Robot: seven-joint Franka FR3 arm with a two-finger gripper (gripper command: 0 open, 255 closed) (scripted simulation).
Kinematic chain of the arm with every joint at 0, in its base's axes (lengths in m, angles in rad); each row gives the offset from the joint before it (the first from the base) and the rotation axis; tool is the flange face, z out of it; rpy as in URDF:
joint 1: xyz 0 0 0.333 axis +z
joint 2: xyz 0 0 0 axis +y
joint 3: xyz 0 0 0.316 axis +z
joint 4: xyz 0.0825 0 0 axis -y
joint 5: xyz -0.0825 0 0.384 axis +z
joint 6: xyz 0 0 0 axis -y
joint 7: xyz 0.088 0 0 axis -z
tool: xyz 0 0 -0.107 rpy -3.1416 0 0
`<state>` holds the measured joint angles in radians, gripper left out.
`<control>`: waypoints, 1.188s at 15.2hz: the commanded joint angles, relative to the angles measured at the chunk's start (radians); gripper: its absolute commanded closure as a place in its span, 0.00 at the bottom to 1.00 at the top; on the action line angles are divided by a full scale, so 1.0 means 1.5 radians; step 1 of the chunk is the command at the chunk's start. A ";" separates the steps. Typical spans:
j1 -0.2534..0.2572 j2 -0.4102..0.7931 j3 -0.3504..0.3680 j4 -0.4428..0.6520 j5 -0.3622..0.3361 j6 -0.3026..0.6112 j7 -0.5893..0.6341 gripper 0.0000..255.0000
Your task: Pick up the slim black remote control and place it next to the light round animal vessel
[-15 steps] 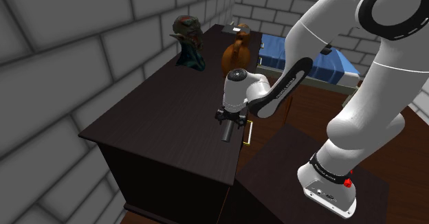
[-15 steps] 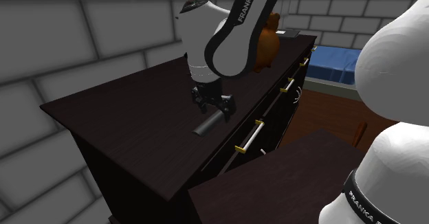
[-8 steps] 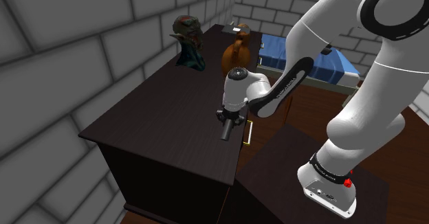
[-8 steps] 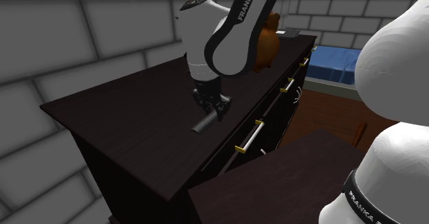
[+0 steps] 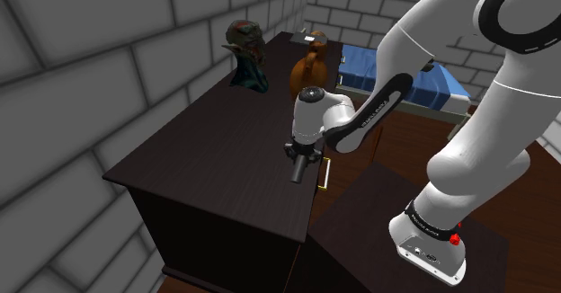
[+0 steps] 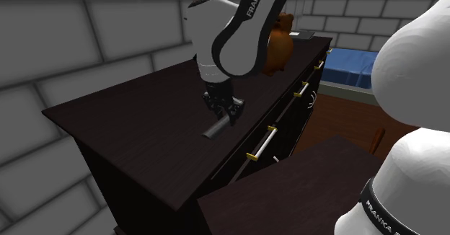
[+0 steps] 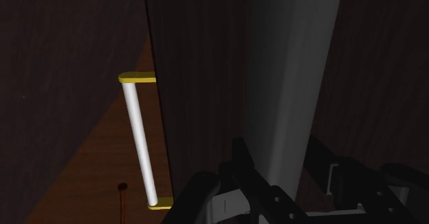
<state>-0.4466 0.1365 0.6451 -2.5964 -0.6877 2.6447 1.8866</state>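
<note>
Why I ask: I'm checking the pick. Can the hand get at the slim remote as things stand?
Probably yes: the hand is down on the remote, which lies near the front edge of the dresser; the fingers look clasped on its end, with nothing in between.

The fingers of the gripper [image 6: 224,117], spread to either side of the slim dark remote control [image 6: 213,131] a second ago, have been closed onto its upper end. The arm's upper links have been shifted slightly upward in both exterior views.
</note>
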 commanded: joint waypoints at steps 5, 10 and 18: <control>-0.014 -0.075 0.035 -0.011 0.134 -0.025 -0.105 1.00; -0.003 -0.139 0.039 -0.015 0.238 -0.056 -0.187 1.00; 0.032 -0.225 0.017 -0.004 0.351 -0.125 -0.282 1.00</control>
<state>-0.4061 -0.1836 0.6770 -2.6041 -0.1820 2.4721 1.4818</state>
